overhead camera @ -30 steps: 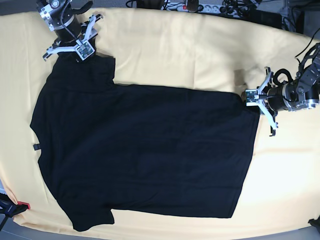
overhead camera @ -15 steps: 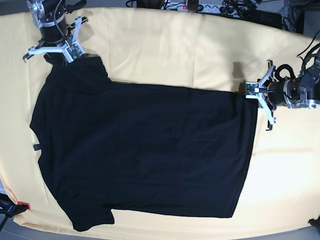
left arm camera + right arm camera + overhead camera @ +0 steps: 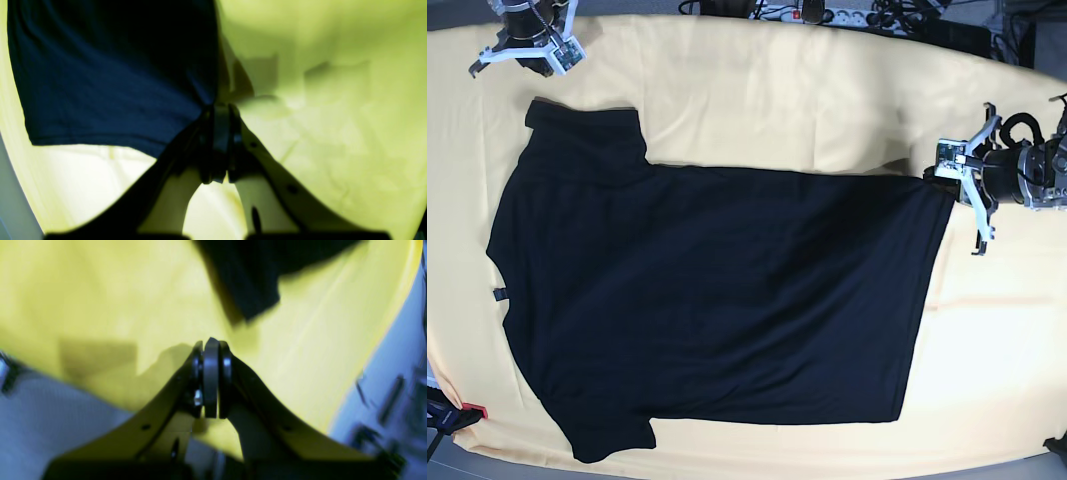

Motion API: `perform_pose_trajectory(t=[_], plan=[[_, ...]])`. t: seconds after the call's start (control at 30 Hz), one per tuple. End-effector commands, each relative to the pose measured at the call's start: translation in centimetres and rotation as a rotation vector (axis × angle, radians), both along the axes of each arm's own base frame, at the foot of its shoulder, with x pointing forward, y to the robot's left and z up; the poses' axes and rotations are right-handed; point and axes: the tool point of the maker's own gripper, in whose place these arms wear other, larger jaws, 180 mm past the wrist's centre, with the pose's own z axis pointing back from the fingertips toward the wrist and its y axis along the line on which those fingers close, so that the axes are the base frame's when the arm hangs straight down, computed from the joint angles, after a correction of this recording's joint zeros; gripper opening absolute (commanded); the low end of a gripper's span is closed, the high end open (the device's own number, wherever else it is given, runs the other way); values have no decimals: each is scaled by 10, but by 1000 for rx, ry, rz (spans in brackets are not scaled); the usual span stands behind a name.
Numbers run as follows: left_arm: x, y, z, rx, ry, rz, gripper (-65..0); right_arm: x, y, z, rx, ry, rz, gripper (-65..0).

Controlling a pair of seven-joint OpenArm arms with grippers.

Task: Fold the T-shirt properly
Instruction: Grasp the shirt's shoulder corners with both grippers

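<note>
The black T-shirt [image 3: 717, 300] lies spread flat, plain side up, on the pale yellow cloth [image 3: 777, 100], collar to the left and hem to the right. At the right, my left gripper [image 3: 947, 180] is shut on the hem's upper corner. The left wrist view shows the dark fabric [image 3: 110, 83] running into the closed left gripper [image 3: 220, 110]. My right gripper [image 3: 547, 60] sits at the far top left, above the upper sleeve [image 3: 587, 135] and apart from it. In the right wrist view the right gripper [image 3: 210, 346] is shut on nothing, with the sleeve end [image 3: 253, 283] beyond it.
Power strips and cables [image 3: 827, 15] line the table's back edge. A small red-and-black object [image 3: 467, 412] sits at the lower left corner. The yellow cloth covers the table around the shirt, and the table edge [image 3: 383, 356] runs close to the right gripper.
My right gripper has let go of the upper sleeve, shut, and moved up and left off the shirt. My left gripper has moved right and up with the hem corner, stretching the shirt.
</note>
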Motion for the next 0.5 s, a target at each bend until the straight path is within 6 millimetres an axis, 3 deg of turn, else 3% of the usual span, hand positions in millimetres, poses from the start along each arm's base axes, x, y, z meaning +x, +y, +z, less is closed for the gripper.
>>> perform_pose_trajectory(t=[0.0,0.07,0.13,0.27,0.47], plan=[[5,4,9,8,-24,2,-650,7,6,8,34,-34,11,-503],[5,5,9,9,-23,3,-650,14,20,8,96,-33,59,-351],[5,5,9,9,-24,3,-650,28,30,12,144,-63,94,-286],[6,6,9,16,-25,7,-650,53,38,24,181,-136,122,-284],[6,6,9,18,-26,6,-650,69,22,-1,155,-112,90,-286]])
